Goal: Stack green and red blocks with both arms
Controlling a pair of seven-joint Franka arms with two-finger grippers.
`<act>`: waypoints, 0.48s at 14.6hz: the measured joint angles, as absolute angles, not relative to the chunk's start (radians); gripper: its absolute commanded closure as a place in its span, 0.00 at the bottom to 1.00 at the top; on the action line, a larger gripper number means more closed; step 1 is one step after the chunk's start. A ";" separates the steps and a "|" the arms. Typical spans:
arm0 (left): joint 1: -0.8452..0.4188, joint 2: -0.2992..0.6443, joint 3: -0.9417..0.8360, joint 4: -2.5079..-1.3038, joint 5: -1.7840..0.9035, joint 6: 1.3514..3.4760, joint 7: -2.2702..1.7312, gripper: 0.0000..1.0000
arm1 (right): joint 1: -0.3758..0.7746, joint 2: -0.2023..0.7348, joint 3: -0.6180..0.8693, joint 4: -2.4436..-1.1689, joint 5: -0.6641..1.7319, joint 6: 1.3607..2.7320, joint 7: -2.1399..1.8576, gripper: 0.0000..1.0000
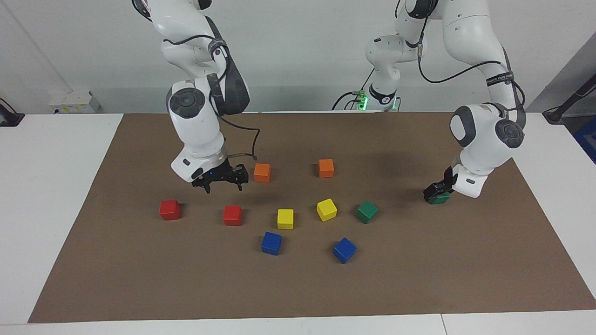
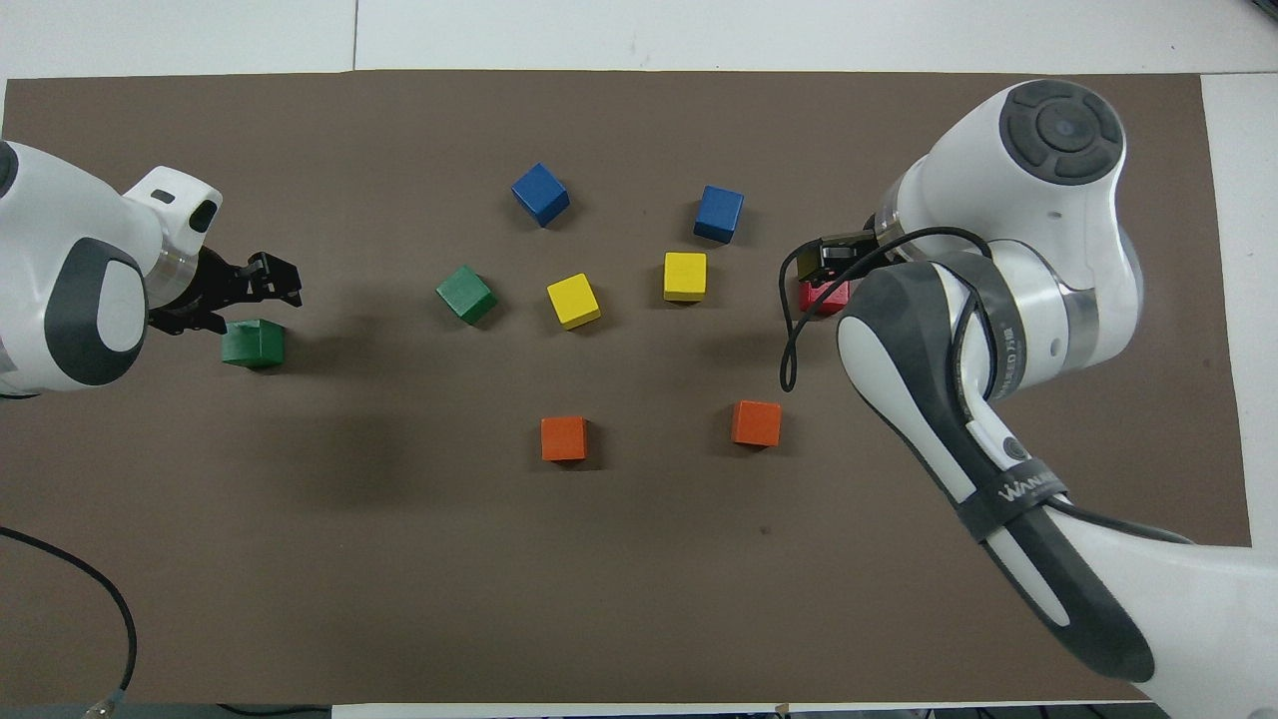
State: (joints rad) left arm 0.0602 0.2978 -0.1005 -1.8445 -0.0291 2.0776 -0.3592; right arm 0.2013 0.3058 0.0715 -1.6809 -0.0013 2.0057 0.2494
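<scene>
Inventory: my right gripper [image 1: 224, 185], released, hangs mid-left of the facing frame above an inner red block [image 1: 232, 215], half hidden overhead; outer red block [image 1: 170, 210] lies clear. My left gripper [image 2: 268, 291], released, upper left overhead, beside the end green block [image 2: 253, 342]; inner green block [image 2: 466, 295] has open mat [image 2: 639, 579] around.

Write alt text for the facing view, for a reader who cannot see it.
Two white robot arms hang over a brown mat strewn with ten small coloured blocks. The right tool, open and empty, hovers between an orange block and a red block; the left tool, open, is just above the green block at its end.
</scene>
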 measured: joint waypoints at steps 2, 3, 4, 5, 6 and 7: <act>-0.003 0.298 -0.104 -1.824 -0.032 2.077 -0.559 0.00 | 0.202 0.352 0.069 -1.671 -0.002 2.055 0.254 0.00; -0.039 0.298 -0.105 -1.812 -0.032 2.077 -0.662 0.00 | 0.201 0.370 0.067 -1.669 -0.002 2.073 0.254 0.00; -0.072 0.299 -0.105 -1.801 -0.033 2.076 -0.750 0.00 | 0.201 0.384 0.065 -1.669 -0.002 2.090 0.254 0.00; -0.104 0.301 -0.106 -1.789 -0.033 2.075 -0.819 0.00 | 0.199 0.395 0.064 -1.669 -0.002 2.101 0.254 0.00; -0.136 0.309 -0.106 -1.769 -0.033 2.067 -0.870 0.00 | 0.196 0.405 0.064 -1.669 -0.002 2.103 0.254 0.00; -0.166 0.326 -0.105 -1.742 -0.033 2.053 -0.911 0.00 | 0.193 0.413 0.064 -1.669 -0.002 2.103 0.254 0.00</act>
